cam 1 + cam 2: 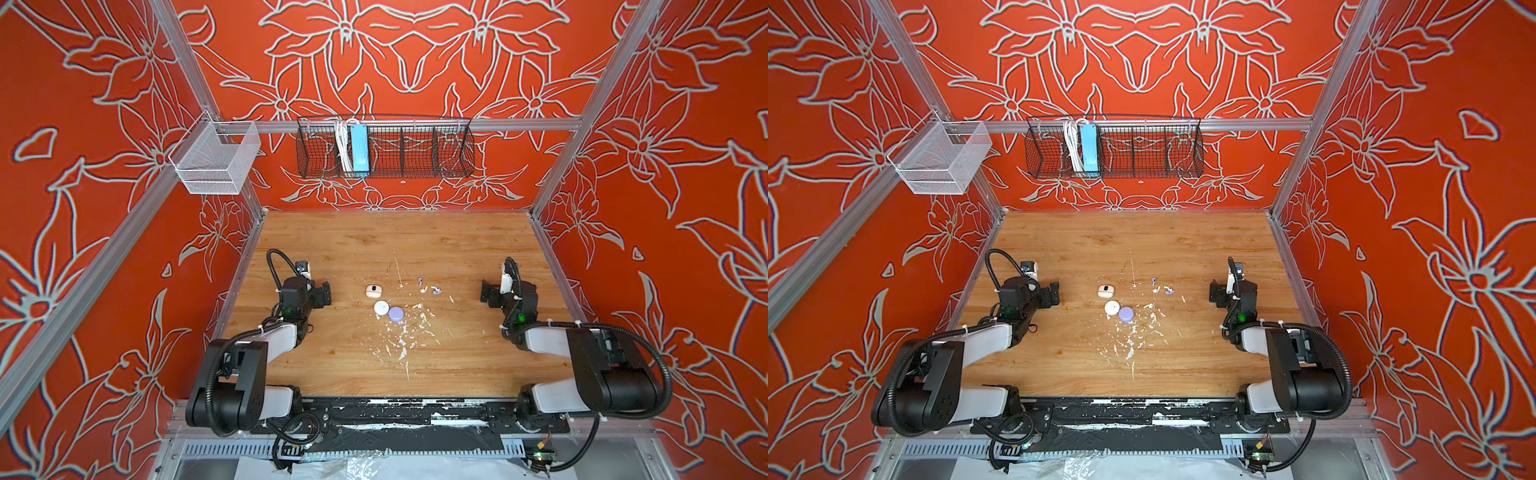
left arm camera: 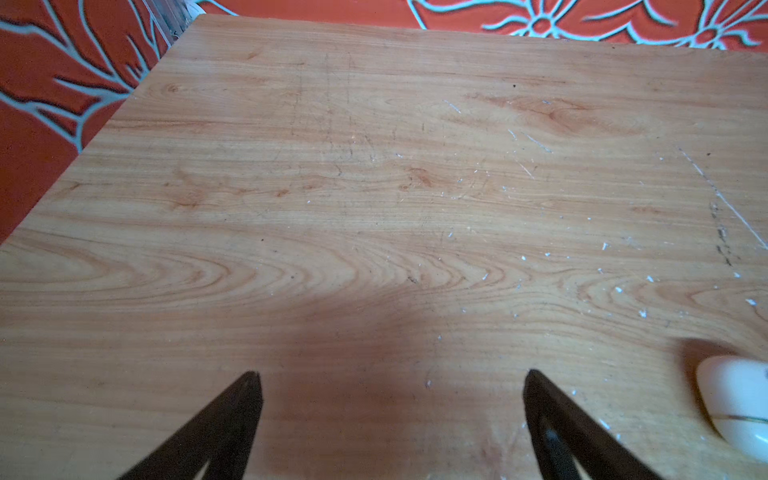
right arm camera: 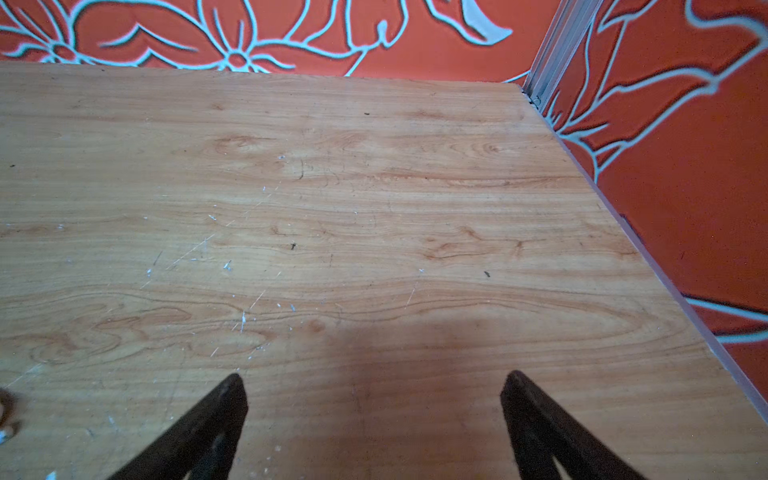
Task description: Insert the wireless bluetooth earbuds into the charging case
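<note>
Three charging cases lie mid-table in both top views: a cream rounded case [image 1: 372, 290] [image 1: 1106, 291], a white round case [image 1: 381, 308] [image 1: 1112, 308] and a lavender round case [image 1: 396, 314] [image 1: 1126, 314]. All look closed. Several tiny earbuds lie loose to their right, among them a lavender earbud [image 1: 420, 281] [image 1: 1153, 281], a white earbud [image 1: 434, 288] and a cream earbud [image 1: 417, 306]. My left gripper [image 1: 326, 295] [image 2: 392, 373] stands open left of the cases, over bare wood, with the cream case [image 2: 735, 403] off to its side. My right gripper [image 1: 485, 295] [image 3: 374, 374] is open right of the earbuds, holding nothing.
White paint flecks [image 1: 401, 345] are scattered on the wooden table [image 1: 353, 365] in front of the cases. A black wire basket [image 1: 384, 149] and a white mesh bin [image 1: 216, 156] hang on the rail above the back edge. Red patterned walls close in three sides.
</note>
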Robot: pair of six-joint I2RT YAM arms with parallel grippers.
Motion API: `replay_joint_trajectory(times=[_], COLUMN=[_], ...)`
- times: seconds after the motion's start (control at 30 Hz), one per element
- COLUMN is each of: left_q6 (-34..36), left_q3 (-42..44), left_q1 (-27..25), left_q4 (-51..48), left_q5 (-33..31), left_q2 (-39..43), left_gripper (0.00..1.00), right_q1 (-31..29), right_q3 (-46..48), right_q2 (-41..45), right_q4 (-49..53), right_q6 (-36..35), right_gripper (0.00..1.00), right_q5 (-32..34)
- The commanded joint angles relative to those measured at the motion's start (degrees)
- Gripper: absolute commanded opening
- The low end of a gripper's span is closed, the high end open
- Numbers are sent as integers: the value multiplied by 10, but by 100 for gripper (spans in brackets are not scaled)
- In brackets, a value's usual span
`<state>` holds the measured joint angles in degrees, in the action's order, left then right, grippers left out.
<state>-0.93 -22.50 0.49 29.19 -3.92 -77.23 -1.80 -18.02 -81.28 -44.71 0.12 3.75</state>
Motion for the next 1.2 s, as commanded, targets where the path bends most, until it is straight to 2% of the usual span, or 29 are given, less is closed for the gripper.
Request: replay_joint_trajectory(times=[0.0,0.07,0.13,0.2,0.27,0.33,0.4,0.6,0.67,0.73,0.77,0.8,0.83,0.87,0.9,0.93,1.0,1.07,1.13,1.17], left_q6=[-1,-3,-6,-14,-17,-29,-74,-150,-153,-131,-143,-191,-258,-360,-469,-511,-433,-370,-380,-384], left_q3=[-4,-1,-8,-30,-55,-69,-80,-78,-84,-91,-77,-55,-33,-6,22,49,57,20,-7,-8], left_q1=[4,4,4,4,4,3,3,3,3,3,3,3,3,4,6,12,25,24,25,24], left_q4=[3,7,-11,-65,-119,-157,-189,-212,-237,-263,-245,-230,-234,-268,-314,-303,-266,-278,-306,-296], left_q5=[2,1,-5,-23,-34,-45,-60,3,30,82,85,43,-18,-122,-201,-224,-155,-108,-90,-70], left_q2=[-1,1,13,40,65,95,132,225,250,274,289,307,323,344,367,383,412,409,392,380], left_gripper=[97,97,97,97,97,97,97,97,97,97,97,97,97,97,97,97,97,97,97,97], right_q1=[0,1,0,0,0,0,0,0,0,0,0,0,0,0,2,2,1,0,-20,-44], right_q3=[-5,-9,-9,4,17,14,2,-4,-32,-80,-104,-126,-135,-136,-124,-110,-111,-143,-173,-197], right_q2=[10,32,63,89,108,134,162,201,232,272,292,312,332,353,376,395,420,406,372,352], right_q4=[-5,22,49,53,44,76,128,170,240,359,432,504,538,563,563,533,511,536,530,549], right_q6=[-11,-9,5,22,25,33,53,71,119,235,314,362,365,391,424,414,390,385,362,346], right_gripper=[98,98,98,98,98,98,98,98,98,98,98,98,98,98,98,98,98,98,98,98], right_q5=[-9,-3,31,68,73,79,100,99,95,108,117,111,104,113,119,87,-21,-95,-157,-155])
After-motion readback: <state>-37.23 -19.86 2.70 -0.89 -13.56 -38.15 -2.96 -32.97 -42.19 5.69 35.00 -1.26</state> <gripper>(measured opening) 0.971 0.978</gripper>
